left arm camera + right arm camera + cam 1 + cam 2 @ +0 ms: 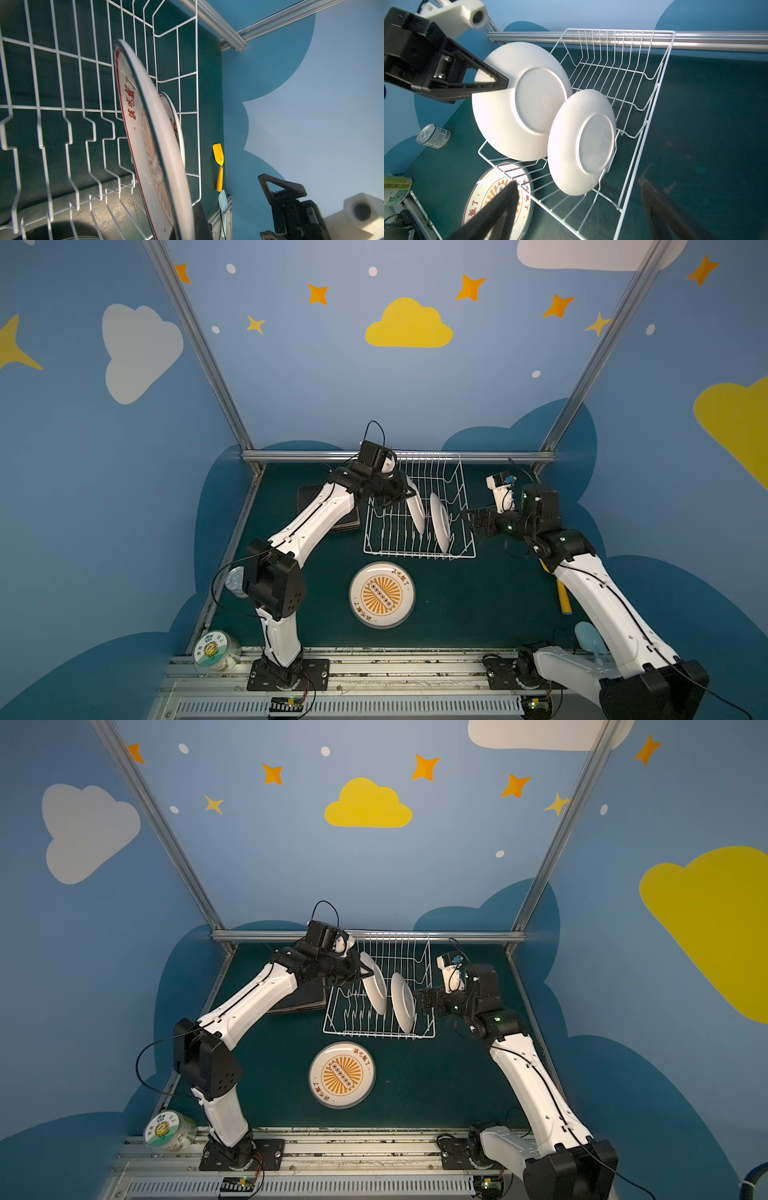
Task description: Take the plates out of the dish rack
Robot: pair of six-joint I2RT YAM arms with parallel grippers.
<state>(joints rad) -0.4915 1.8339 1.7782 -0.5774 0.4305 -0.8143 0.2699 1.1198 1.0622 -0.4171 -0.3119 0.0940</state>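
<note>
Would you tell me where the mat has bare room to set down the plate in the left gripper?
Widest bare mat: between the flat orange-centred plate and the right arm. A narrower strip lies left of that plate. Crowded: beside the dish rack, at the black square plates.

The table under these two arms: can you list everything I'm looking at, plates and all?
dish rack: one, white wire, back middle of the table.
plates standing in the rack: two, white backs, tilted; held plate gripped at its rim, free plate beside it.
flat plate: one, cream with orange sunburst, lying in front of the rack.
square plates: dark stack, number unclear, left of the rack.
tub: one, clear, sunflower label, front left corner.
can: one, silver, standing upright, left edge.
spatulas: yellow spatula and pale blue spatula, right edge.
left gripper: black, shut on the held plate.
right gripper: black, open, just right of the rack.
</note>
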